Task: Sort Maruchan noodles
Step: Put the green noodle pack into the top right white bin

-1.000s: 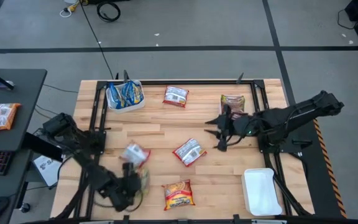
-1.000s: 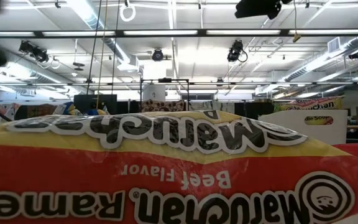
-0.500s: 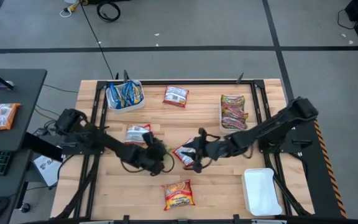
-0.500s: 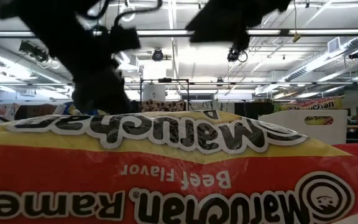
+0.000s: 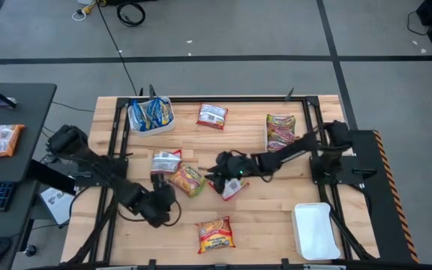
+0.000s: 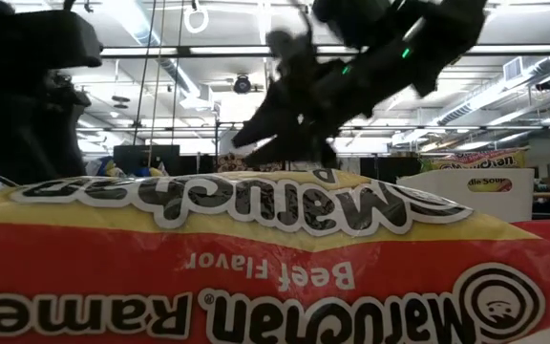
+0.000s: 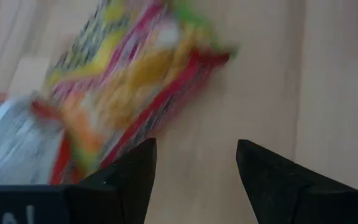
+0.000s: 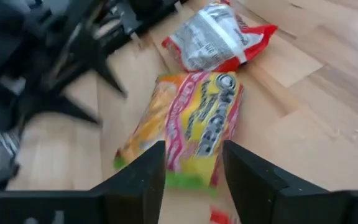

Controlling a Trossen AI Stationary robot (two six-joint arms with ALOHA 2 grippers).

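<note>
A yellow-green noodle packet (image 5: 187, 180) lies flat at the table's middle. A silver-red packet (image 5: 165, 161) lies just to its far left. My left gripper (image 5: 169, 201) stands open on the packet's near-left side; its fingers (image 7: 194, 168) have only bare wood between them. My right gripper (image 5: 220, 169) is open and comes in from the right, slanting down. It hangs over the left end of another silver-red packet (image 5: 233, 189), which it partly hides. Its fingers (image 8: 194, 168) point at the yellow-green packet (image 8: 191, 124). An orange-red packet (image 5: 216, 234) lies near the front edge.
A white tray of blue packets (image 5: 150, 114) stands at the far left, with a silver-red packet (image 5: 212, 115) beside it. Another tray of packets (image 5: 280, 131) is at the far right, and a white tray (image 5: 312, 229) at the near right. The orange-red packet (image 6: 275, 258) fills the low view.
My right gripper has come down from the far right to the table's middle, rolling as it went. My left gripper swept from the near edge to the middle, then drew back. The yellow-green packet now lies at the middle. The silver-red packet beside it has moved toward the far edge.
</note>
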